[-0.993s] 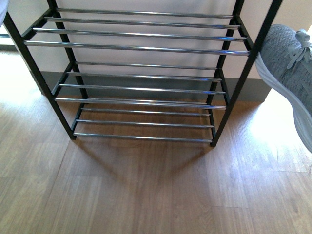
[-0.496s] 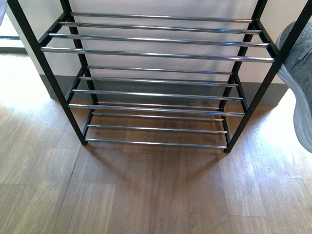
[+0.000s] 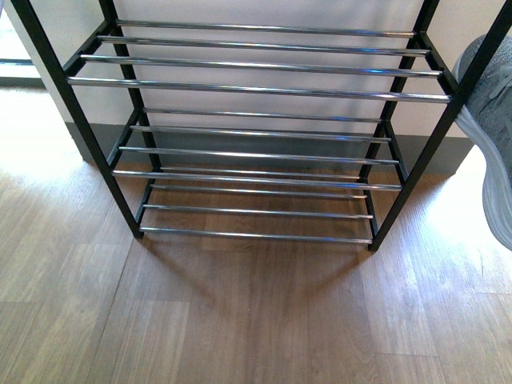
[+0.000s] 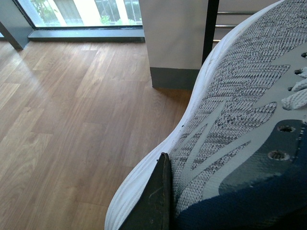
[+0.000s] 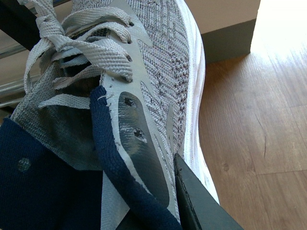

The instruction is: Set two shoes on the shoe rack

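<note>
Beside the shoe rack [image 3: 256,90], left gripper [image 4: 192,211] clamps one sneaker [image 4: 240,96], right gripper [image 5: 141,191] the other sneaker [image 5: 158,57] (both grey).

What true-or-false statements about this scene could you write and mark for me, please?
1. The rack has no shoe on its visible shelves. True.
2. A shoe shows at the front view's left edge. False: the shoe is at the right edge.
3. In the left wrist view a dark finger lies against the other shoe. True.
4. The ground is white tile. False: the floor is wood planks.
5. The right wrist view's shoe has no laces. False: grey laces cross it.
</note>
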`<action>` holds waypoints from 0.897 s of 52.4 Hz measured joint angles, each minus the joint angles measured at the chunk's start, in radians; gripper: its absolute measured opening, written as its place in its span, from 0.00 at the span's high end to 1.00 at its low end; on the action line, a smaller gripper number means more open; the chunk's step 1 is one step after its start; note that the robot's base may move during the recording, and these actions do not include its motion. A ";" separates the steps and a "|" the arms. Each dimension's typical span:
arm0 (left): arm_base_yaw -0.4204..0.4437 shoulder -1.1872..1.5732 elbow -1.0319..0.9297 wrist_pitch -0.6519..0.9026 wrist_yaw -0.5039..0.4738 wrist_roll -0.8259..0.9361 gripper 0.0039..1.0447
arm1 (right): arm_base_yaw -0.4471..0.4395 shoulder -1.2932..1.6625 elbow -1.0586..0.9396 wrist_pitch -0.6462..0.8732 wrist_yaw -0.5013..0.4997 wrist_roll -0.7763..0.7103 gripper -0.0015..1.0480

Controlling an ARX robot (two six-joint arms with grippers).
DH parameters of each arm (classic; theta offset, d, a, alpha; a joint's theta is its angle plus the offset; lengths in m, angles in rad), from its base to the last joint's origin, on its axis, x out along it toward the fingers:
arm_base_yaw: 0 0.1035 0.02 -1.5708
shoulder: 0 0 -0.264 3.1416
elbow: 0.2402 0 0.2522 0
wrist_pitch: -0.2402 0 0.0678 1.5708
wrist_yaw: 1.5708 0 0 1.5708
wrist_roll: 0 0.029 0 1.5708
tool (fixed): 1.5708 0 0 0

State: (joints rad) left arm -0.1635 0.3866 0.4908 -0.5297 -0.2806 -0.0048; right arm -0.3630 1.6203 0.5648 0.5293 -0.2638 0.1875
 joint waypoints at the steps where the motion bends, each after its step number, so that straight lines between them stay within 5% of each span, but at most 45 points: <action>1: 0.000 0.000 0.000 0.000 0.000 0.000 0.99 | 0.000 0.000 0.000 0.000 0.000 0.000 0.99; 47: 0.000 0.000 0.000 -0.001 0.000 0.000 0.99 | 0.000 0.002 0.000 0.000 -0.002 0.000 0.99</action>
State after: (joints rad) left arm -0.1635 0.3866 0.4911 -0.5304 -0.2810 -0.0048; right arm -0.3630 1.6222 0.5648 0.5293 -0.2653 0.1875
